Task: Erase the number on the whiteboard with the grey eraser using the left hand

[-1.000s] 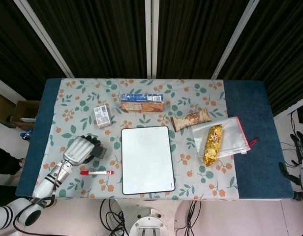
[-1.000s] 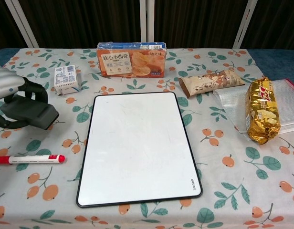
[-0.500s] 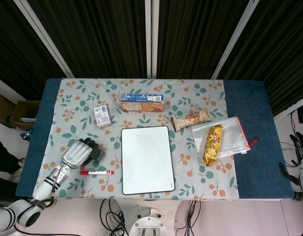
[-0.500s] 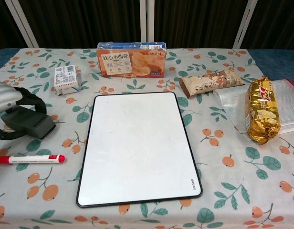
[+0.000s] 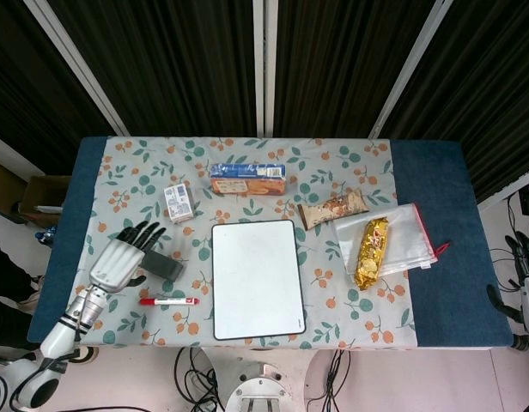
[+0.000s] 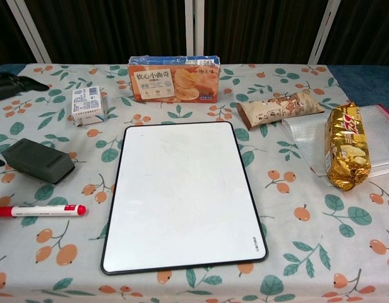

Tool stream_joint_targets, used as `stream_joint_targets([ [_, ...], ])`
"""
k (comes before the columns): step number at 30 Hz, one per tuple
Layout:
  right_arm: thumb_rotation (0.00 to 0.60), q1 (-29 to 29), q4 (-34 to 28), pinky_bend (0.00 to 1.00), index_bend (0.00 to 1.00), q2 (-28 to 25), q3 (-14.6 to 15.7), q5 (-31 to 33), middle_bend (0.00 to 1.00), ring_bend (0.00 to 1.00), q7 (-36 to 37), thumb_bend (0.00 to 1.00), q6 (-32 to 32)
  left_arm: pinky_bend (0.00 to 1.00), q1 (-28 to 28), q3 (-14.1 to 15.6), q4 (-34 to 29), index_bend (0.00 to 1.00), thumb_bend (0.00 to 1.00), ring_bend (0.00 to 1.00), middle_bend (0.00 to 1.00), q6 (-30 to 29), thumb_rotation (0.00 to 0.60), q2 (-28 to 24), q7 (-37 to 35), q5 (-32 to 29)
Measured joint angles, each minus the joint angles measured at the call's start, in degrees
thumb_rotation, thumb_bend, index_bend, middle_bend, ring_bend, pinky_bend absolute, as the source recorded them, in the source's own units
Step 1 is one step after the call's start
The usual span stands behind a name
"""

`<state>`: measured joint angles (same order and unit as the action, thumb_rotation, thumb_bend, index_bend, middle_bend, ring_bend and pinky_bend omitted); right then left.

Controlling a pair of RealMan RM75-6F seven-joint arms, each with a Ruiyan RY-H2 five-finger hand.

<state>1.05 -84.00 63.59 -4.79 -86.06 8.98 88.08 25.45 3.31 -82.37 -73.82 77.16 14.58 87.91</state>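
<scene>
The whiteboard [image 5: 257, 279] [image 6: 182, 194] lies flat in the middle of the flowered cloth, its white surface blank. The grey eraser [image 5: 163, 267] [image 6: 38, 160] rests on the cloth to the left of the board, free of any hold. My left hand [image 5: 118, 257] hovers just left of the eraser with fingers spread and nothing in it; in the chest view only its dark fingertips [image 6: 10, 83] show at the left edge. Of my right hand [image 5: 528, 254], only a part shows at the far right edge of the head view, off the table.
A red marker [image 5: 169, 301] [image 6: 38, 210] lies below the eraser. A small white box [image 5: 178, 203] [image 6: 87, 104], a biscuit box [image 5: 247, 178] [image 6: 174, 77], a snack bar [image 5: 334, 209], a gold packet [image 5: 372, 251] on a clear zip bag [image 5: 400, 237] surround the board.
My left hand has let go of the eraser, spread its fingers and drawn back to the left. The eraser now lies on the cloth.
</scene>
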Motion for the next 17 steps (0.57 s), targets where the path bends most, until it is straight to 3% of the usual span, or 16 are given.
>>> stream_joint_targets([
  [1,0.600,0.3,0.6,0.00,0.00,0.2,0.3,-0.4,0.00,0.00,0.2,0.22,-0.6,0.15,-0.6,-0.2,-0.9,0.00,0.01,0.00,0.00,-1.7,0.187,-1.4,-1.1,0.5],
  [3,0.600,0.6,1.7,0.00,0.00,0.7,0.7,-1.0,0.00,0.00,0.4,0.21,-1.0,0.14,-1.7,-0.5,-2.1,0.00,0.00,0.00,0.00,-4.7,0.068,-2.7,-3.1,1.3],
  [4,0.600,0.7,2.3,0.00,0.00,1.1,0.8,-1.2,0.00,0.00,0.4,0.21,-1.1,0.14,-2.6,-0.7,-2.5,0.00,0.00,0.00,0.00,-6.9,0.052,-3.4,-4.1,1.8],
  [10,0.600,0.9,4.7,0.00,0.00,3.6,0.1,1.1,0.00,0.00,-1.4,0.21,-1.6,0.14,-9.9,-0.8,-2.0,0.00,0.00,0.00,0.00,-17.0,0.049,-5.6,-5.5,2.8],
  [17,0.600,1.0,5.7,0.00,0.00,4.8,-0.3,3.2,0.00,0.00,-3.0,0.21,-3.3,0.14,-15.9,0.3,3.3,0.00,0.00,0.00,0.00,-19.6,0.078,-5.9,-9.5,1.3],
])
